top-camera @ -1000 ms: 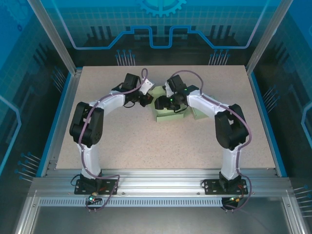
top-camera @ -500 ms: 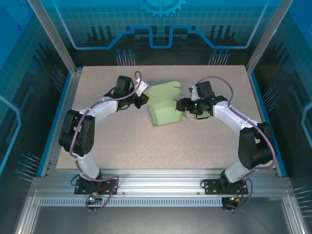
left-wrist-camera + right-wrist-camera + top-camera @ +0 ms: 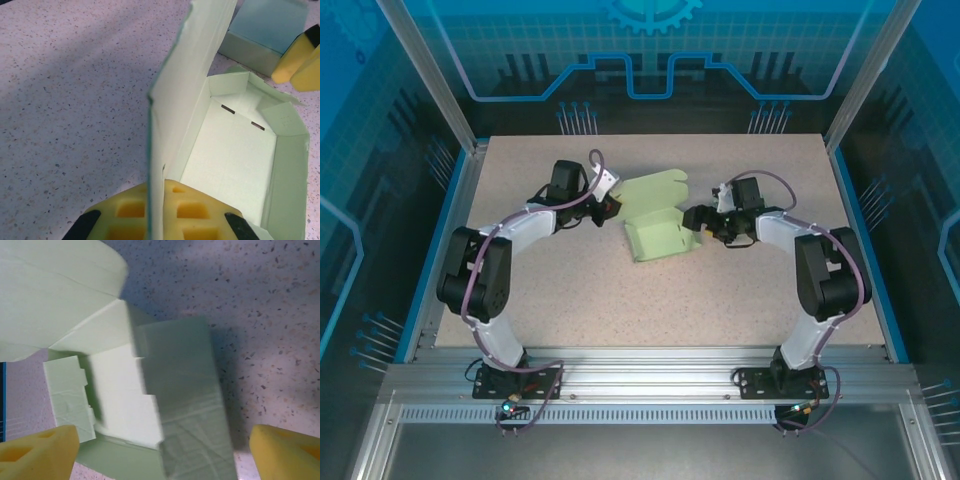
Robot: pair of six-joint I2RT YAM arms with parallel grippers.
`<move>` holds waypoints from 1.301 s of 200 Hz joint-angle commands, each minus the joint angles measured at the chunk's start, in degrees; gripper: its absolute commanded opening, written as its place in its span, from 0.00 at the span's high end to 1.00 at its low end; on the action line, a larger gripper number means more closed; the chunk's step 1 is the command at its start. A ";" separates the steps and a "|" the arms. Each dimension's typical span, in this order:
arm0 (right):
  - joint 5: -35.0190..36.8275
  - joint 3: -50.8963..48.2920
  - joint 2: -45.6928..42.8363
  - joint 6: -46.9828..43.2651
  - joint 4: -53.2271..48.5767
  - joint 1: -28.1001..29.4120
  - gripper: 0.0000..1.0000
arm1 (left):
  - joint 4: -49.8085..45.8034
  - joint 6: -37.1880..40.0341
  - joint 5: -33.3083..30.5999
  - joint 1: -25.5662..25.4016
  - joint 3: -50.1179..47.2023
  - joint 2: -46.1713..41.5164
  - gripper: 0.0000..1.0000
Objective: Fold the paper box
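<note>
Overhead, speckled table (image 3: 570,300), green paper box (image 3: 660,238), blue walls (image 3: 650,60), aluminium frame (image 3: 650,385)

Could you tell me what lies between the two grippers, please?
The green paper box sits between them in the top view, the left gripper at its raised lid, the right gripper opposite.

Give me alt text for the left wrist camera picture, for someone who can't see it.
A pale green paper box lies open on a speckled table, its raised lid pinched between the left arm's yellow padded jaws at the bottom. The right arm's yellow pads show top right.
</note>
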 commanded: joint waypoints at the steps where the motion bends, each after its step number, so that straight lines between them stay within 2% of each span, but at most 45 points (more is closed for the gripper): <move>1: -0.69 0.07 2.07 0.57 1.69 -0.73 0.09 | 1.96 1.79 3.13 0.58 -0.57 -2.16 1.00; 49: -3.88 0.67 5.70 1.79 4.63 -0.70 0.10 | 2.49 1.20 3.19 0.91 -0.46 -1.85 1.00; 75: -8.96 0.59 7.38 3.27 9.68 -0.63 0.14 | 2.52 0.91 3.37 0.88 -0.30 -1.47 1.00; 108: -10.92 -0.13 6.01 4.09 12.74 -0.73 0.15 | 2.70 0.68 2.13 0.89 -0.25 -1.04 1.00; 127: -11.13 -0.30 5.10 3.91 12.70 -0.72 0.16 | 4.97 0.72 0.64 0.78 -1.49 -1.79 1.00; 150: -11.57 -0.66 4.53 4.16 13.11 -0.60 0.16 | 7.74 2.19 -4.17 -0.36 -3.44 -3.30 1.00; 193: -13.02 -0.37 5.74 5.47 15.08 -0.26 0.24 | 10.84 5.91 -12.31 -3.44 -5.54 -4.66 1.00; 208: -13.40 0.00 6.43 5.80 15.42 0.07 0.26 | 11.70 5.67 -12.39 -3.92 -6.03 -4.64 1.00; 230: -14.29 1.36 7.67 6.02 15.56 1.00 0.36 | 13.47 5.49 -13.04 -4.69 -6.73 -4.88 1.00; 260: -12.07 3.38 8.57 4.50 12.26 2.27 0.43 | 14.93 5.36 -14.00 -5.44 -7.04 -4.98 1.00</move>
